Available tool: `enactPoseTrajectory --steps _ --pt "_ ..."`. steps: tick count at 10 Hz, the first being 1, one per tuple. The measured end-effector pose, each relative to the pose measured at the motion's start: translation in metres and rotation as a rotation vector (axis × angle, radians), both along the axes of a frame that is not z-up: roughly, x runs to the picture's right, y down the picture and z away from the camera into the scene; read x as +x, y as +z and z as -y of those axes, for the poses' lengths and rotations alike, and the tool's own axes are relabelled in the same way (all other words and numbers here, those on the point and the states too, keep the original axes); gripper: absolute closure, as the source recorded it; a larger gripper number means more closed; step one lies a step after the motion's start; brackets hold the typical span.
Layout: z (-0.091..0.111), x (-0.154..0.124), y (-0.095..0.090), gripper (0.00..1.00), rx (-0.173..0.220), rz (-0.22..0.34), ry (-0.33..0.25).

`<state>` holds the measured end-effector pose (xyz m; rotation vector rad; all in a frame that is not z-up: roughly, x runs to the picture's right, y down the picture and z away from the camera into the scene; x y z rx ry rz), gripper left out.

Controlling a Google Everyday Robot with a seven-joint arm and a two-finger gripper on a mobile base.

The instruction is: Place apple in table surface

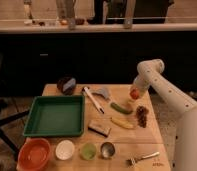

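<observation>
The apple [134, 94], small and red-orange, hangs just above the far right part of the table surface [142, 137], a light tan wooden top. My gripper [135, 91] is at the end of the white arm that comes in from the right, and it is shut on the apple from above. The fruit sits above the dark red grape cluster [142, 115] and to the right of a green vegetable [121, 107].
A green tray [54, 116] fills the left half. Along the front edge stand an orange bowl [34, 152], a white cup [65, 149], a green cup [88, 150] and a metal cup [108, 149], with a fork [142, 158] beside them. A banana [123, 123], a brown block [100, 128] and a white utensil [93, 99] lie mid-table.
</observation>
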<state>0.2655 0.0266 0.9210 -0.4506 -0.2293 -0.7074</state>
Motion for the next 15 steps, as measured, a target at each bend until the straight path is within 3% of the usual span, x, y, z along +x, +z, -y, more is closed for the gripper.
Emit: enactPoseTrajectory --steps 7,15 --pt "-0.0003 0.0006 0.0001 0.24 0.0 -0.001 0.0" --pt "-0.0008 0.0014 0.0 0.2 -0.001 -0.002 0.0"
